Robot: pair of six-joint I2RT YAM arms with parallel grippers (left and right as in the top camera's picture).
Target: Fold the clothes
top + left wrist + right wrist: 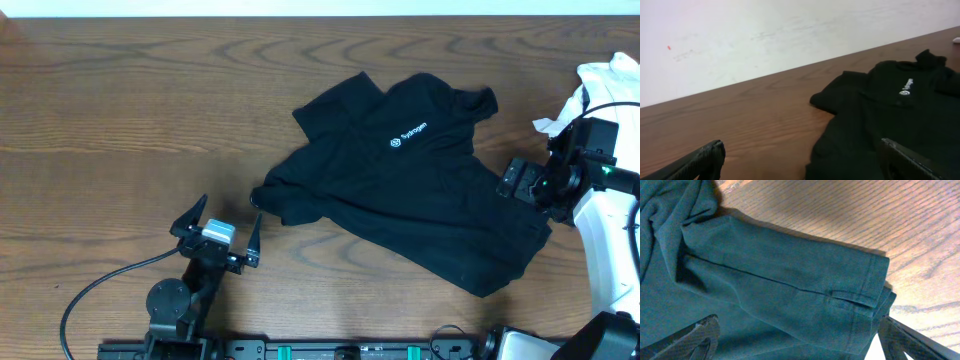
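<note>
Lying crumpled on the brown wooden table (120, 110), right of centre in the overhead view, is a black polo shirt (420, 190), not yet folded, with the small white chest logo (408, 135) facing up. One sleeve (280, 200) reaches toward the lower left and ends just beside the left gripper (228, 222). That gripper is raised near the table's front edge, apart from the cloth, fingers spread wide with nothing between them. A black cable (90, 290) loops away from its base. Left wrist view: both fingertips (702, 160) show at the bottom corners, wide apart, bare wood between them and the shirt (890, 110) ahead and to the right; a pale wall (765, 35) lies beyond the table's far edge. The right gripper (512, 180) is at the shirt's right-hand edge, over the fabric. Right wrist view: its fingers (700, 337) are parted at the bottom corners, with a folded-over hem (840, 297) showing a stitched side slit between and ahead of them; the fabric reads greenish in this camera. Whether the fingertips touch the cloth cannot be told. A white cloth (605, 80) is bunched at the table's far right corner, behind the right arm.
</note>
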